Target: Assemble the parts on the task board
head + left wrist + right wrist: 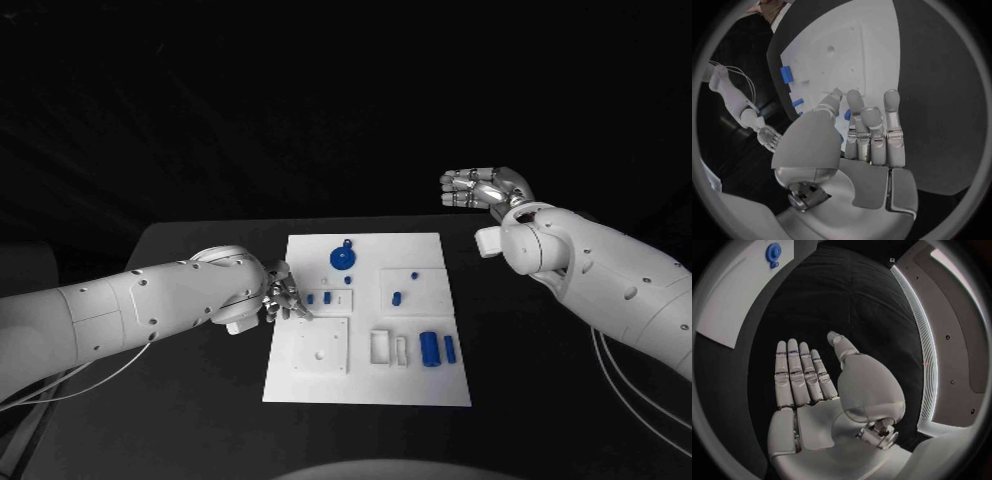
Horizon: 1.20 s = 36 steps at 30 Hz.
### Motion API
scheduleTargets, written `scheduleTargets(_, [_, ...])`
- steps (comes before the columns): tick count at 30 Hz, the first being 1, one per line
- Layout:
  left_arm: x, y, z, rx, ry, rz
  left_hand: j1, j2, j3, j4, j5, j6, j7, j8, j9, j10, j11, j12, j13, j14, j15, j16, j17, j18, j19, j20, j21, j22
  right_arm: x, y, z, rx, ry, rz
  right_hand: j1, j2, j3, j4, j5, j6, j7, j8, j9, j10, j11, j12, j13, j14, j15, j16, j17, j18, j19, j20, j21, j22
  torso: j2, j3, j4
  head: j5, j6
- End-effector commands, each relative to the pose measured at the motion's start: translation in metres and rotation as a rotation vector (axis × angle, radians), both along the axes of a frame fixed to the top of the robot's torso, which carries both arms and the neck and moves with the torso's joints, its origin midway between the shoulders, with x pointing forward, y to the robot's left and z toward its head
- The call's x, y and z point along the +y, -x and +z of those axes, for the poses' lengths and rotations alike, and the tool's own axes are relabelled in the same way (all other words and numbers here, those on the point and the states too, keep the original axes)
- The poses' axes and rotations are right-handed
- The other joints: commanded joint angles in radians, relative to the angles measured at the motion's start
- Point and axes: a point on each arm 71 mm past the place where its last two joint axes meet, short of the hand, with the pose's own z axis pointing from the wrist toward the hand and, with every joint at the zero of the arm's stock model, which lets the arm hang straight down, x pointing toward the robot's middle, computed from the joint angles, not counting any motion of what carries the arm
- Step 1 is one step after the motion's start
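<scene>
Two hands hold nothing, fingers apart; your left hand [274, 298] is nearest the small parts [312, 298] on the task board [368, 385]; the right hand [483, 188] is well apart.

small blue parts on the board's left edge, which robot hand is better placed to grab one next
Left. The left robot hand sits at the white board beside those blue parts; the right robot hand is raised beyond the board.

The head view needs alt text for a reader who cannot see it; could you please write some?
A white task board lies on a black table with small blue parts on it. The left hand reaches over the board's left edge beside some parts, while the right hand is raised beyond the table's far right corner, holding nothing.
</scene>
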Motion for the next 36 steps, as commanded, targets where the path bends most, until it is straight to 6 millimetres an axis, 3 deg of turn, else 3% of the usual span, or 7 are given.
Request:
scheduleTargets(1, [-0.003, 0.005, 0.008, 0.029, 0.080, -0.033, -0.002, 0.012, -0.008, -0.018, -0.001, -0.036, 0.015, -0.004, -0.042, -0.007, 0.009, -0.013, 0.004, -0.016, 0.003, -0.011, -0.009, -0.006, -0.012, 0.003, -0.014, 0.011, 0.007, 0.004, 0.002, -0.041, 0.066, 0.090, 0.009, -0.003, 0.024, -0.027, -0.002, 0.040, -0.003, 0.000, 0.003, 0.012, -0.011, -0.005, -0.001, 0.043, -0.017, 0.011, 0.001, 0.000, 0.037, -0.015, 0.016, 0.002, 0.001, 0.0003, -0.0012, 0.001, 0.008])
scheduleTargets(7, [0.007, 0.004, 0.028, 0.010, 0.146, -0.034, 0.011, 0.030, -0.020, -0.049, -0.013, -0.096, 0.041, -0.005, -0.109, -0.101, 0.033, -0.092, -0.036, -0.103, 0.035, -0.095, -0.069, -0.007, -0.070, 0.031, -0.089, -0.021, 0.017, 0.011, 0.004, -0.086, 0.221, 0.199, 0.028, -0.009, 0.072, -0.086, -0.009, 0.129, -0.023, 0.008, 0.009, 0.089, -0.048, -0.002, 0.000, 0.258, -0.100, 0.096, 0.038, 0.031, 0.226, -0.093, 0.124, 0.041, -0.001, 0.0005, -0.0003, -0.009, 0.017])
scheduleTargets(13, [0.019, -0.004, 0.059, -0.074, 0.341, -0.001, 0.081, 0.096, 0.011, -0.105, 0.002, -0.099, 0.068, -0.007, -0.210, -0.159, 0.077, -0.322, -0.272, -0.158, 0.087, -0.349, -0.227, 0.001, -0.105, 0.081, -0.263, -0.177, 0.035, 0.026, 0.003, -0.126, 0.522, 0.347, 0.024, -0.021, 0.073, -0.116, -0.005, 0.189, -0.045, 0.001, 0.007, 0.153, -0.078, -0.011, -0.001, 0.387, -0.152, 0.254, 0.181, 0.035, 0.349, -0.164, 0.281, 0.134, -0.001, -0.0018, -0.0020, -0.017, 0.031])
scheduleTargets(18, [0.028, -0.015, 0.083, -0.223, 0.574, 0.050, 0.089, 0.121, 0.025, -0.116, -0.046, -0.131, 0.084, -0.007, -0.295, -0.189, 0.118, -0.451, -0.418, -0.177, 0.135, -0.601, -0.353, 0.012, -0.143, 0.127, -0.341, -0.317, 0.053, 0.042, -0.005, -0.168, 0.783, 0.414, 0.007, -0.044, 0.121, -0.115, -0.022, 0.180, -0.045, 0.003, 0.007, 0.133, -0.074, -0.012, -0.001, 0.381, -0.157, 0.417, 0.380, 0.057, 0.338, -0.170, 0.437, 0.255, 0.000, -0.0013, -0.0034, -0.025, 0.041])
scheduleTargets(21, [0.032, -0.019, 0.090, -0.282, 0.666, 0.091, 0.096, 0.126, 0.045, -0.121, -0.045, -0.136, 0.094, -0.004, -0.363, -0.210, 0.137, -0.500, -0.419, -0.126, 0.160, -0.804, -0.436, 0.031, -0.180, 0.160, -0.339, -0.467, 0.061, 0.049, -0.008, -0.198, 0.886, 0.414, 0.001, -0.061, 0.172, -0.115, -0.041, 0.178, -0.046, 0.003, 0.007, 0.124, -0.074, -0.013, -0.001, 0.358, -0.154, 0.498, 0.470, 0.071, 0.327, -0.165, 0.492, 0.309, 0.001, -0.0017, -0.0039, -0.026, 0.048])
scheduleTargets(29, [0.033, -0.027, 0.101, -0.386, 0.853, 0.158, 0.095, 0.125, 0.079, -0.117, -0.043, -0.159, 0.095, -0.004, -0.462, -0.299, 0.163, -0.506, -0.422, -0.113, 0.201, -1.063, -0.480, 0.043, -0.222, 0.203, -0.336, -0.682, 0.072, 0.061, -0.023, -0.249, 1.097, 0.367, 0.003, -0.110, 0.321, -0.107, -0.168, 0.179, -0.051, 0.002, 0.007, 0.116, -0.073, -0.012, -0.001, 0.347, -0.155, 0.559, 0.524, 0.087, 0.310, -0.164, 0.557, 0.386, 0.001, -0.0002, -0.0029, -0.029, 0.057])
scheduleTargets(36, [0.034, -0.030, 0.106, -0.437, 0.921, 0.183, 0.090, 0.121, 0.067, -0.111, -0.048, -0.183, 0.099, -0.004, -0.470, -0.331, 0.170, -0.505, -0.421, -0.170, 0.227, -1.078, -0.516, 0.049, -0.257, 0.232, -0.334, -0.813, 0.079, 0.066, -0.036, -0.263, 1.213, 0.338, 0.006, -0.137, 0.348, -0.097, -0.245, 0.178, -0.057, 0.001, 0.007, 0.080, -0.066, -0.012, -0.001, 0.347, -0.148, 0.570, 0.529, 0.085, 0.331, -0.161, 0.556, 0.392, 0.001, 0.0026, -0.0019, -0.028, 0.060])
